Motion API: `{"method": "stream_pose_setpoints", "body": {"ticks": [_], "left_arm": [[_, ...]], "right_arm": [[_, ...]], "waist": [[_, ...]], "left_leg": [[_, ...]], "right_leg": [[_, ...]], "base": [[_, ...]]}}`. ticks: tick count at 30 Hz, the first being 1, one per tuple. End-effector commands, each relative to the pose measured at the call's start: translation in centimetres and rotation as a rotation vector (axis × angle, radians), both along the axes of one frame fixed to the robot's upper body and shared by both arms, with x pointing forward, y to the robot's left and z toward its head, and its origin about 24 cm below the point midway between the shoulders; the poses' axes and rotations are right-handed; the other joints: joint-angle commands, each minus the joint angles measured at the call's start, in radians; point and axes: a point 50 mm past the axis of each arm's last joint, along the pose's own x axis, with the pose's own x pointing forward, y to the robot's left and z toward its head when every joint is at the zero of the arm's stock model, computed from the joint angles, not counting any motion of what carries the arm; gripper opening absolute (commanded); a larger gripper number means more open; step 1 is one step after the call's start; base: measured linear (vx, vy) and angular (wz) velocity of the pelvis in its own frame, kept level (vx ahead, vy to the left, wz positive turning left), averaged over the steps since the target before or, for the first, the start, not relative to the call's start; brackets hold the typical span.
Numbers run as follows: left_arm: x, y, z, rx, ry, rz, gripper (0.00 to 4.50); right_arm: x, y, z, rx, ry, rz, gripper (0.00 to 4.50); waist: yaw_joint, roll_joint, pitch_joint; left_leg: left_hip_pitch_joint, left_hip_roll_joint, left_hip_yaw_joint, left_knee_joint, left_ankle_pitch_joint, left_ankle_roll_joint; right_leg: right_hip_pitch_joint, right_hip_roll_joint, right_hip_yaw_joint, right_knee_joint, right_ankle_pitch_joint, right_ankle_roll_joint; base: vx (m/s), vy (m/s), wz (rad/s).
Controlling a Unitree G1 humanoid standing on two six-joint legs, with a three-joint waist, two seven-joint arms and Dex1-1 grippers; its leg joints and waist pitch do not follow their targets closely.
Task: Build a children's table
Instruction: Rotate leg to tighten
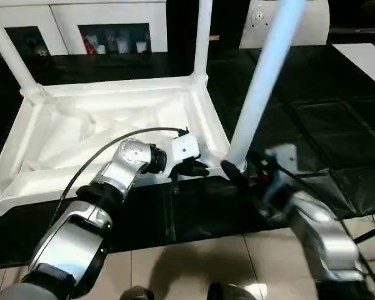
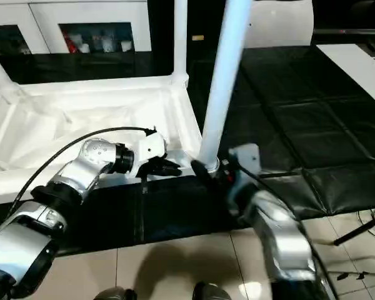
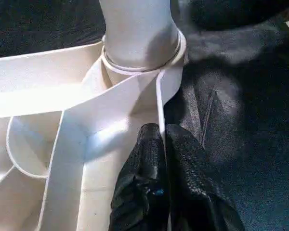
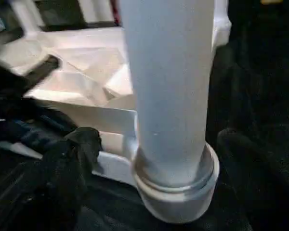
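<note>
The children's table point(image 1: 112, 134) lies upside down on a black mat point(image 1: 312, 137), its ribbed underside facing up. Two far legs already stand in their corner sockets. A third leg point(image 1: 262, 81) stands upright in the near corner socket point(image 4: 176, 190) on the robot's right side. The left hand point(image 3: 159, 159) pinches the table's side wall just beside that socket, fingers narrow, steadying the top. The right hand point(image 1: 237, 172) sits at the base of the leg; its fingers are opening and do not grip the leg. To seat the leg well, it should probably be kept vertical and pressed or turned home while the left hand holds the top from sliding.
</note>
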Motion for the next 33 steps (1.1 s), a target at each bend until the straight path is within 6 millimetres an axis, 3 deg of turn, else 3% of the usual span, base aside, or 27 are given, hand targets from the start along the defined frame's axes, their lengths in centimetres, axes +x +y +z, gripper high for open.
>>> {"method": "stream_pose_setpoints", "body": {"ticks": [1,2,6,7,8,9,10,11,13,14,17,18,19,20,23,28,30,31,33], "left_arm": [[0.3,-0.4,2.2,-0.129,-0.050,-0.043,0.00],[0.3,-0.4,2.3,-0.132,-0.049,-0.043,0.27],[0.0,0.4,2.9,-0.268,-0.005,0.006,0.44],[0.0,0.7,3.0,-0.287,-0.001,0.024,0.58],[0.0,0.9,3.0,-0.298,0.001,0.037,0.66],[-0.1,1.4,2.9,-0.313,0.000,0.062,0.83],[-0.3,2.0,2.8,-0.323,0.003,0.092,0.83],[-0.5,2.6,2.7,-0.330,0.005,0.122,0.93],[-0.9,3.8,2.4,-0.342,0.004,0.193,1.02],[-1.2,4.3,2.2,-0.345,0.010,0.221,1.13],[-2.7,6.1,1.6,-0.366,0.023,0.320,1.38],[-3.4,6.9,1.3,-0.368,0.030,0.366,1.51],[-3.9,7.3,1.1,-0.368,0.035,0.396,1.65],[-4.5,7.9,0.7,-0.362,0.037,0.425,1.73],[-5.9,9.1,0.2,-0.360,0.035,0.505,1.84],[-8.6,9.4,0.3,-0.393,0.048,0.563,2.29],[-10.0,9.4,0.4,-0.393,0.063,0.585,2.44],[-10.2,9.4,0.4,-0.390,0.066,0.589,2.55],[-10.9,9.7,-0.1,-0.353,0.089,0.607,2.62]], "right_arm": [[-0.9,-0.3,1.5,0.027,-0.060,0.064,4.43],[-1.0,-0.3,1.5,0.027,-0.060,0.066,4.48],[-2.4,0.0,3.0,0.062,-0.101,0.147,4.50],[-2.6,0.2,3.2,0.071,-0.107,0.159,4.50],[-2.7,0.3,3.3,0.076,-0.111,0.167,4.50],[-2.9,0.6,3.6,0.090,-0.121,0.186,4.50],[-3.0,0.9,3.9,0.104,-0.132,0.199,4.50],[-3.1,1.2,4.2,0.117,-0.142,0.211,4.50],[-3.1,1.7,4.7,0.142,-0.155,0.224,4.50],[-3.0,2.0,4.9,0.150,-0.161,0.225,4.50],[-2.5,2.9,5.5,0.176,-0.176,0.218,4.50],[-2.2,3.3,5.7,0.186,-0.180,0.215,4.50],[-2.1,3.6,5.8,0.192,-0.182,0.213,4.50],[-1.8,3.9,5.8,0.198,-0.182,0.208,4.50],[-1.0,4.7,6.1,0.222,-0.179,0.199,4.50],[0.4,6.2,6.0,0.231,-0.153,0.189,4.50],[1.2,7.0,5.5,0.211,-0.114,0.176,4.50],[1.4,7.1,5.4,0.206,-0.109,0.173,4.50],[2.0,7.4,4.8,0.183,-0.071,0.148,4.50]], "waist": [[0.005,-0.005,-0.099],[0.008,-0.002,-0.100],[0.017,0.000,-0.099],[0.019,0.010,-0.099],[0.017,0.005,-0.096],[0.018,0.013,-0.089],[0.016,0.010,-0.088],[0.015,0.015,-0.087],[0.006,0.017,-0.090],[0.003,0.020,-0.091],[-0.002,0.024,-0.092],[-0.002,0.030,-0.096],[-0.010,0.030,-0.094],[-0.011,0.031,-0.092],[-0.011,0.033,-0.094],[-0.013,0.039,-0.092],[-0.016,0.041,-0.092],[-0.018,0.037,-0.088],[-0.018,0.042,-0.090]], "left_leg": [[0.000,0.056,-0.014,-0.058,-0.057,0.102],[-0.001,0.055,-0.015,-0.057,-0.042,0.111],[-0.004,0.057,-0.013,-0.055,-0.037,0.121],[-0.001,0.059,-0.014,-0.057,-0.052,0.120],[-0.001,0.059,-0.014,-0.059,-0.076,0.108],[0.001,0.055,-0.013,-0.061,-0.115,0.090],[0.002,0.054,-0.013,-0.063,-0.133,0.082],[0.006,0.055,-0.016,-0.065,-0.161,0.062],[0.001,0.056,-0.020,-0.067,-0.160,0.047],[0.007,0.052,-0.016,-0.065,-0.166,0.045],[0.006,0.053,-0.019,-0.068,-0.170,0.036],[0.010,0.063,-0.024,-0.069,-0.169,0.020],[0.004,0.064,-0.024,-0.073,-0.168,0.021],[0.008,0.056,-0.019,-0.069,-0.180,0.028],[0.003,0.057,-0.021,-0.071,-0.172,0.023],[0.008,0.055,-0.018,-0.071,-0.189,0.017],[0.003,0.059,-0.022,-0.073,-0.192,0.010],[0.002,0.055,-0.020,-0.075,-0.201,0.012],[0.006,0.051,-0.020,-0.071,-0.207,0.010]], "right_leg": [[0.089,-0.076,0.071,-0.051,-0.116,-0.220],[0.087,-0.077,0.071,-0.048,-0.107,-0.222],[0.088,-0.080,0.071,-0.045,-0.111,-0.233],[0.082,-0.076,0.067,-0.050,-0.141,-0.233],[0.079,-0.073,0.065,-0.055,-0.179,-0.220],[0.079,-0.073,0.063,-0.066,-0.259,-0.195],[0.081,-0.074,0.062,-0.073,-0.301,-0.180],[0.081,-0.075,0.061,-0.078,-0.366,-0.155],[0.083,-0.074,0.061,-0.077,-0.386,-0.131],[0.075,-0.068,0.059,-0.084,-0.406,-0.113],[0.071,-0.066,0.059,-0.087,-0.413,-0.104],[0.071,-0.072,0.061,-0.072,-0.385,-0.121],[0.071,-0.067,0.061,-0.071,-0.358,-0.131],[0.065,-0.061,0.062,-0.078,-0.365,-0.126],[0.071,-0.064,0.063,-0.071,-0.347,-0.132],[0.065,-0.059,0.065,-0.071,-0.346,-0.133],[0.069,-0.062,0.065,-0.065,-0.335,-0.141],[0.067,-0.058,0.064,-0.073,-0.353,-0.135],[0.065,-0.056,0.065,-0.073,-0.375,-0.121]], "base": [[0.000,0.000,0.00],[0.000,0.000,0.00],[0.000,0.000,0.00],[0.000,0.000,0.00],[0.000,0.000,0.00],[0.000,0.000,0.00],[0.000,0.000,0.00],[0.000,0.000,0.00],[0.000,0.000,0.00],[0.000,0.000,0.00],[0.000,0.000,0.00],[0.000,0.000,0.00],[0.000,0.000,0.00],[0.000,0.000,0.00],[0.000,0.000,0.00],[0.000,0.000,0.00],[0.000,0.000,0.00],[0.000,0.000,0.00],[0.000,0.000,0.00]]}}
